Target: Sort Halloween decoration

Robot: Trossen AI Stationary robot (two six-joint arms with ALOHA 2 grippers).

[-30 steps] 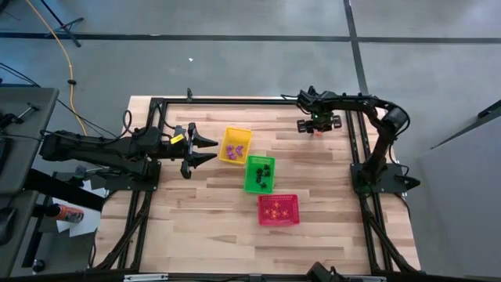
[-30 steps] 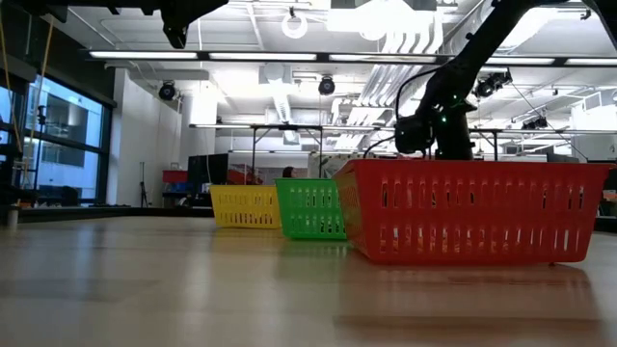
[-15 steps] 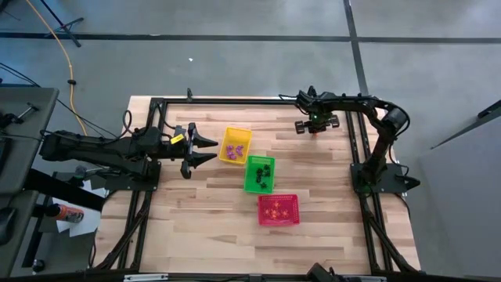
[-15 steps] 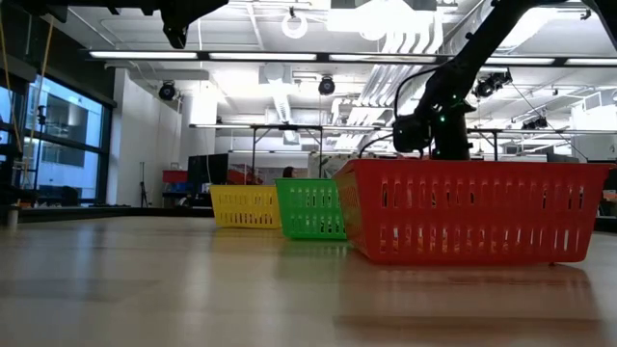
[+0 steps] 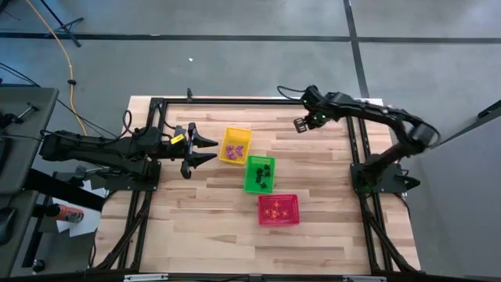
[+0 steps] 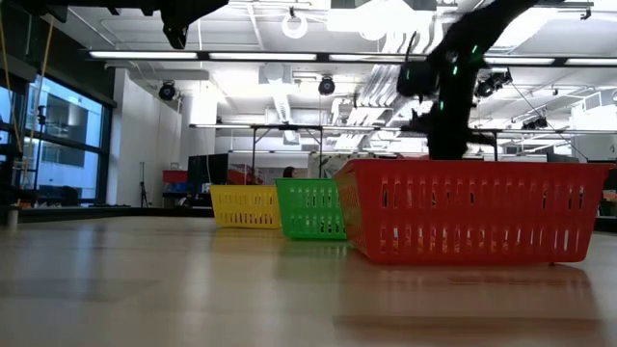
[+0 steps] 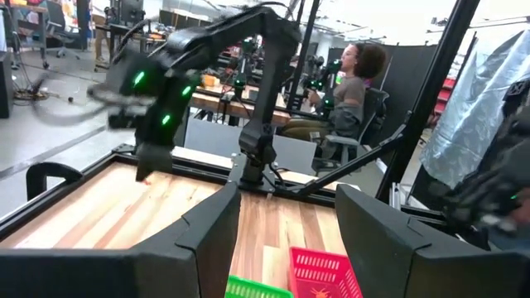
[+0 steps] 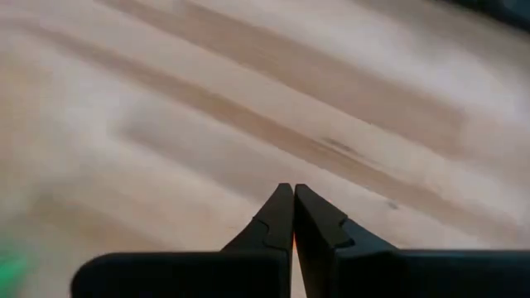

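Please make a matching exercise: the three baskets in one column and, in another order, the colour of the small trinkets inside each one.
Baskets:
1. yellow basket
2. green basket
3. red basket

Trinkets inside:
A. black
B. orange
C. purple

Pairs: 1-C, 2-A, 3-B

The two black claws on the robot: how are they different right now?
The left gripper has its fingers spread apart, while the right gripper is pinched shut with a sliver of orange between its tips. The left one hangs beside the yellow basket; the right one is over bare table near the far edge. Both are dark two-finger claws.
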